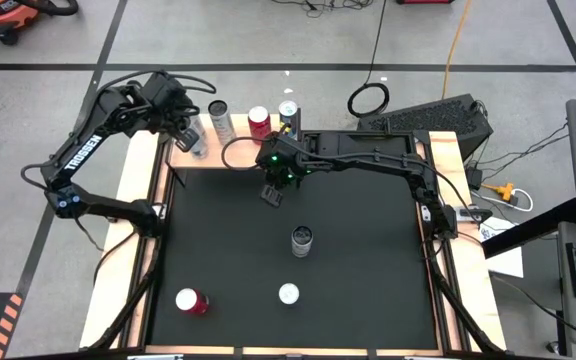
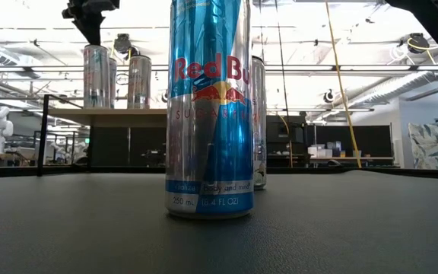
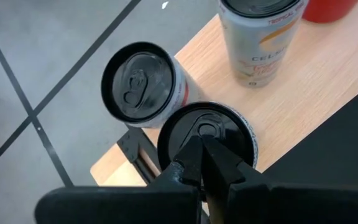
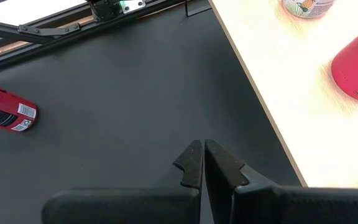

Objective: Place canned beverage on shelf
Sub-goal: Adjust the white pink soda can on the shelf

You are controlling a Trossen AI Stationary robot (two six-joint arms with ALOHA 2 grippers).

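The shelf, with a light wooden top, stands along the table's far edge and carries several upright cans. My left gripper is shut right above the black top of the leftmost near can, which stands on the shelf near its left end. In the low view this gripper shows just over that can. Beside it stand a black-topped can, a silver Celsius can and a red can. My right gripper is shut and empty above the black mat, just in front of the shelf. My left gripper points down from above with its shut fingertips over the middle of the can's lid. I cannot tell whether they touch the lid. The can stands upright on the shelf.
On the mat an upright silver can stands mid-table, a blue and silver Red Bull can stands near the front edge, close to the low camera, and a red can stands upright at the front left.
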